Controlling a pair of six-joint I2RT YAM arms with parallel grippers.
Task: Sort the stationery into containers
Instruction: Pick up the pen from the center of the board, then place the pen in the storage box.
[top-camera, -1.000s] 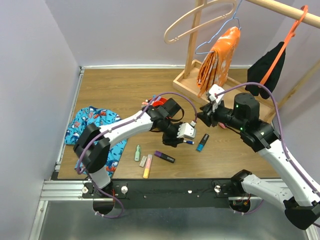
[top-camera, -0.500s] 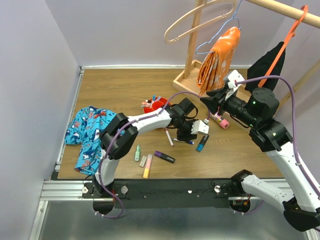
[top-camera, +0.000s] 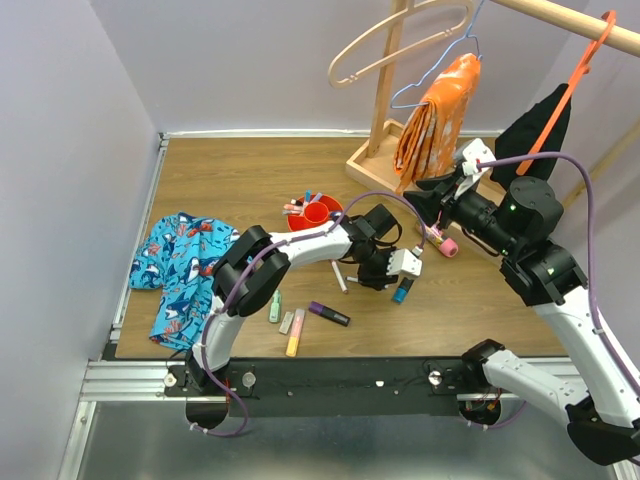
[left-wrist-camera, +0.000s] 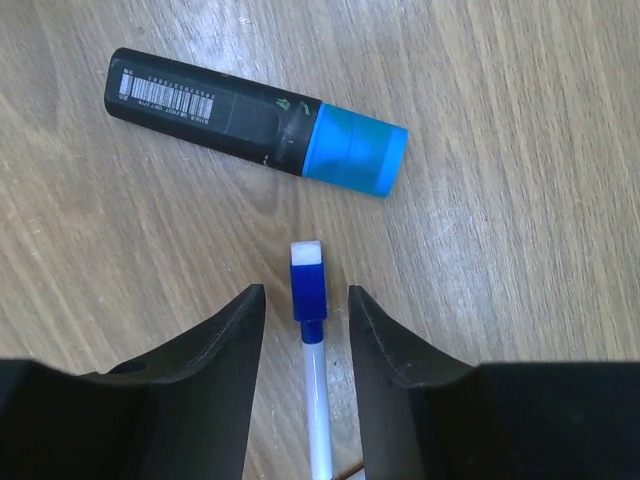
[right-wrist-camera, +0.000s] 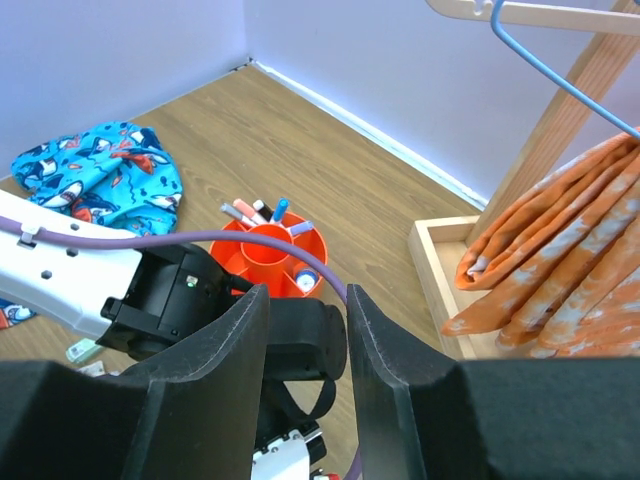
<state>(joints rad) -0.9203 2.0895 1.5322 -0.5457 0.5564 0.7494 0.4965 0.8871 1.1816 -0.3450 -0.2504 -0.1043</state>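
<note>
Stationery (top-camera: 328, 314) is seen scattered on the wooden desk (top-camera: 230, 180), and some is stood in the red-orange bowl (right-wrist-camera: 232, 245). The right gripper (right-wrist-camera: 306, 290) is held raised, jaws apart, nothing between. The left gripper (left-wrist-camera: 305, 292) jaws are parted around a blue-capped white pen (left-wrist-camera: 313, 370), near a blue highlighter (left-wrist-camera: 255, 122).

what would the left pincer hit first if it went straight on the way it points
Probably the blue-capped pen lying between its open jaws, with the fingers landing on the table either side; depth is unclear. The highlighter lies just beyond.
</note>
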